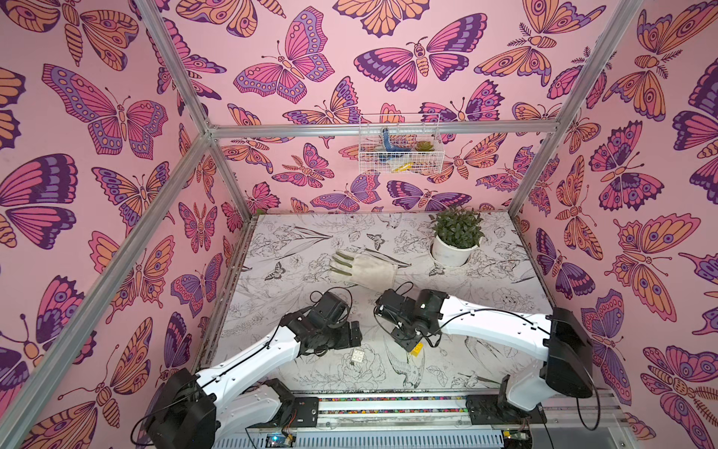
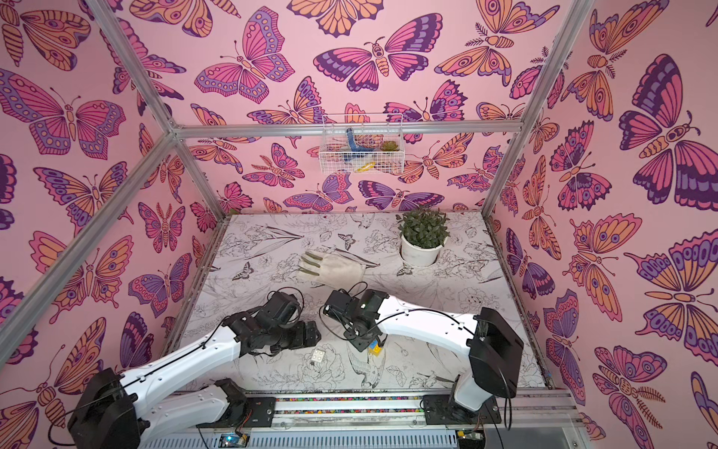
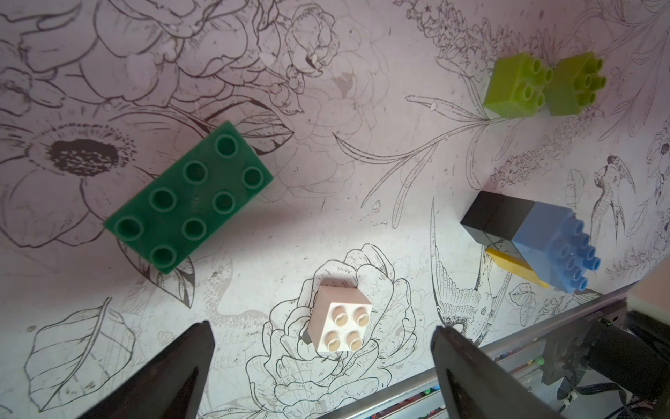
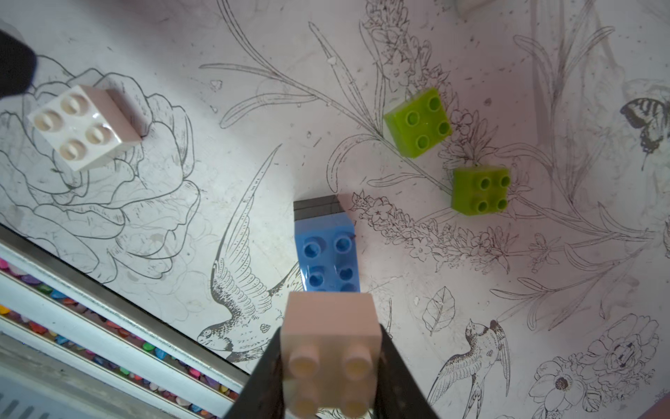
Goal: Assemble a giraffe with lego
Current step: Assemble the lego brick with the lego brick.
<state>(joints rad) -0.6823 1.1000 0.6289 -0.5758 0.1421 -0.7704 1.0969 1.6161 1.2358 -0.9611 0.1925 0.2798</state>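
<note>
In a top view, the left gripper point(image 1: 352, 335) and right gripper point(image 1: 406, 342) hang low over the printed table point(image 1: 295, 241) in the lower centre of the frame. A loose white brick point(image 1: 357, 356) lies on the table just below and between them. The half-built giraffe point(image 1: 417, 348) shows only as a yellow corner under the right gripper, and neither gripper's jaws can be read here. A glove point(image 1: 365, 270) and a potted plant point(image 1: 452, 252) sit further up the frame. In the left wrist view, the left gripper point(image 3: 322, 328) has its jaws spread wide and holds nothing, and the loose white brick lies on the table between them, untouched. A dark green brick point(image 3: 188, 197), two lime bricks point(image 3: 515, 87) and the giraffe, black and yellow legs under a blue body, lie around it. In the right wrist view, the right gripper point(image 4: 330, 337) is clamped on a second white brick point(image 4: 331, 362). That brick covers the near end of the giraffe's blue body point(image 4: 328, 257), and whether the two touch cannot be told.
</note>
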